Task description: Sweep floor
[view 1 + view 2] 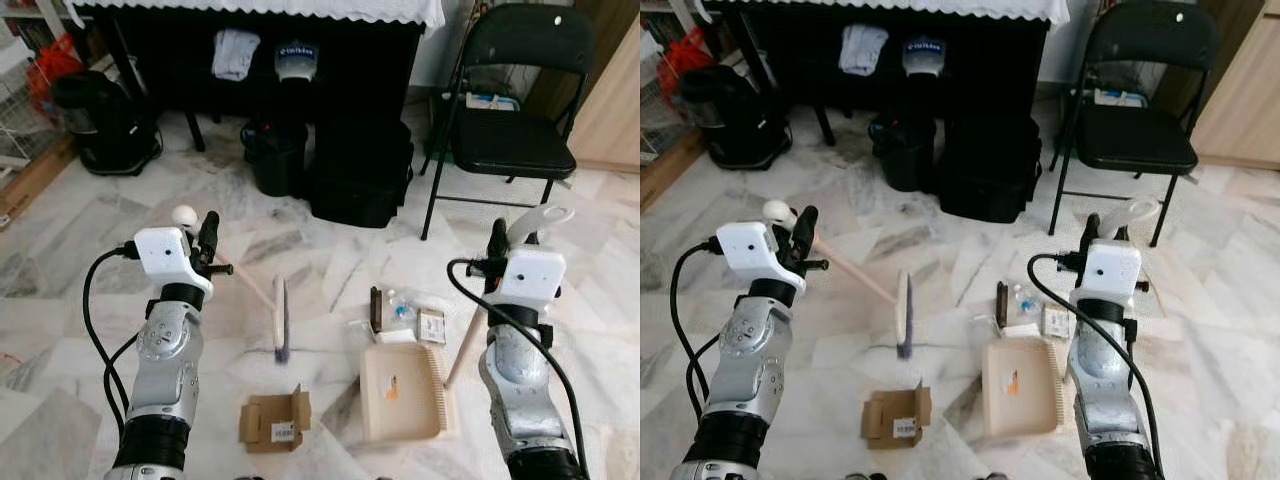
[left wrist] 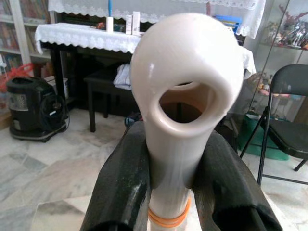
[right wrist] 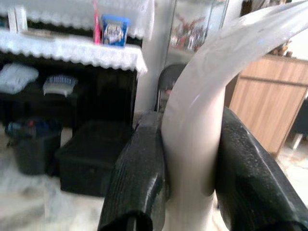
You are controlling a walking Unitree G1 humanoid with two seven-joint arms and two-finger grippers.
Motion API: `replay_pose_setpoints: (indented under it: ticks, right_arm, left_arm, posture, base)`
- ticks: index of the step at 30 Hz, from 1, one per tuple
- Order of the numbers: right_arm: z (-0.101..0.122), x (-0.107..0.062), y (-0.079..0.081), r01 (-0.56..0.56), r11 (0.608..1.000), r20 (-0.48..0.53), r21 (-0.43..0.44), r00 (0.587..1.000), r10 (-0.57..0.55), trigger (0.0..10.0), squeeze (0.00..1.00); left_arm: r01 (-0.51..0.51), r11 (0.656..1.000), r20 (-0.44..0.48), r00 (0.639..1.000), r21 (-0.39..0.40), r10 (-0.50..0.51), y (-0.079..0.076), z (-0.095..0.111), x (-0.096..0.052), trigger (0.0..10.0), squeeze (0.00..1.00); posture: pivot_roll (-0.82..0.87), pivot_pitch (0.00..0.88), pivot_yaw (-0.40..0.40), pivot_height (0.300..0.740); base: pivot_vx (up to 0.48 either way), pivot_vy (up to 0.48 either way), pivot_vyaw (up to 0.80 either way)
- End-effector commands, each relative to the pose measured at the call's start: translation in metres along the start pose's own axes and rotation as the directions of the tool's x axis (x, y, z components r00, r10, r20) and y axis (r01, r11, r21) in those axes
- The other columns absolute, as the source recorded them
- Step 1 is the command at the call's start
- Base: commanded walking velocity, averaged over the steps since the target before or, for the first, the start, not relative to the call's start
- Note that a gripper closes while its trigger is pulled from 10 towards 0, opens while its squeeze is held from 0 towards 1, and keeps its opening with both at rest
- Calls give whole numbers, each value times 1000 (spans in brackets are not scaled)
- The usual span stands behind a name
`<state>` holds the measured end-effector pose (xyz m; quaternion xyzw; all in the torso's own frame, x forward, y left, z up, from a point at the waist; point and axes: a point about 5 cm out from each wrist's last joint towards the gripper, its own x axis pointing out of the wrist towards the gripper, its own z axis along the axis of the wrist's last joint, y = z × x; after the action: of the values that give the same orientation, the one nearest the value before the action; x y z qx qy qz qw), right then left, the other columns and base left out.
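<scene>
My left gripper [image 1: 208, 240] is shut on the cream top end of the broom handle [image 2: 185, 96], whose looped tip sticks out past the fingers [image 2: 122, 187]. The handle slants down to the broom head [image 1: 280, 320], which rests on the marble floor. On the other side, my right gripper [image 1: 498, 245] is shut on the curved white grip [image 3: 202, 115] of the beige dustpan [image 1: 400, 395]. The pan lies flat on the floor before my right arm. Several small bits of litter [image 1: 405, 312] lie just beyond the pan. An open cardboard box [image 1: 275, 420] lies near my feet.
A black folding chair [image 1: 510, 130] stands at the far right. Under the lace-covered dark table [image 1: 260, 10] sit a black bin [image 1: 275, 155] and a black case [image 1: 360, 170]. A black vacuum cleaner [image 1: 100, 120] stands at the far left.
</scene>
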<state>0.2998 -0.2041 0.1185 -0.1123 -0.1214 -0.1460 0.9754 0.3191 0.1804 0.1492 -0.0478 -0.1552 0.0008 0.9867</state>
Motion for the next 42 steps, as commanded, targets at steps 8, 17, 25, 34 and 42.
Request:
replay_pose_setpoints:
  ticks: [8, 17, 25, 34, 42]
  right_arm:
    - [-26, -14, 2, -25, 1000, -80, -9, 996, 25, 10000, 0]
    - [-28, -16, 6, -45, 999, -75, -18, 996, 43, 10000, 0]
    - [-31, -17, 4, -51, 998, -67, -27, 996, 49, 10000, 0]
    - [-44, -24, 5, -80, 995, -111, -57, 991, 73, 10000, 0]
    - [-54, -27, 4, -90, 993, -151, -77, 985, 78, 10000, 0]
  left_arm:
    - [-24, 999, -2, 1000, 43, 24, 9, -9, -5, 10000, 0]
    - [-75, 985, -42, 996, 153, 82, 28, -22, -8, 10000, 0]
    - [-84, 974, -117, 987, 211, 110, 45, -42, -25, 10000, 0]
    - [-74, 973, -184, 976, 220, 116, 48, -61, -46, 10000, 0]
    - [-68, 977, -191, 976, 204, 108, 46, -64, -49, 10000, 0]
  posture:
    - [-24, 111, 8, 740]
    - [-28, 119, 13, 740]
    - [-30, 124, 12, 740]
    - [-25, 122, 8, 740]
    - [-25, 126, 7, 740]
  base:
    - [0, 0, 0]
    - [0, 0, 0]
    - [0, 0, 0]
    - [0, 0, 0]
    - [0, 0, 0]
